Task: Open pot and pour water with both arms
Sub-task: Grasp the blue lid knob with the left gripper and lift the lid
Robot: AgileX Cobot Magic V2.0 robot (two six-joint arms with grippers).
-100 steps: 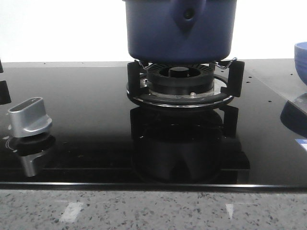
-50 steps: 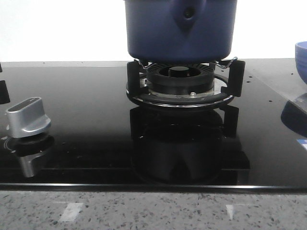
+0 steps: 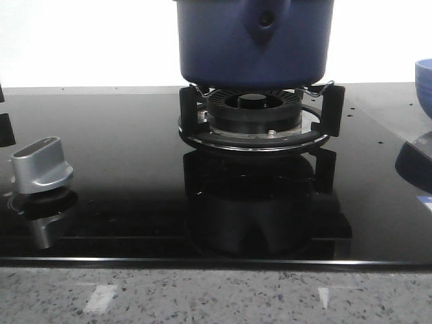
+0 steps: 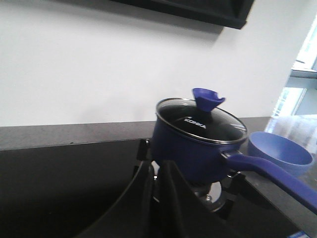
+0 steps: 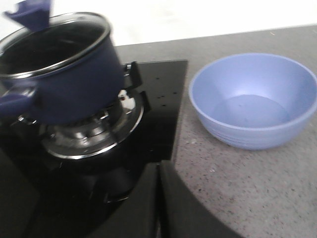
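The dark navy pot stands on the gas burner at the middle back of the black hob. Its glass lid with a blue knob is on the pot, and its blue handle points toward the front. From the right wrist the pot is seen on the burner too. My left gripper is shut and empty, short of the pot. My right gripper is shut and empty, over the hob's edge, between pot and bowl. Neither gripper shows in the front view.
A light blue bowl stands on the grey speckled counter right of the hob; its rim shows at the right edge of the front view. A silver control knob sits on the hob's front left.
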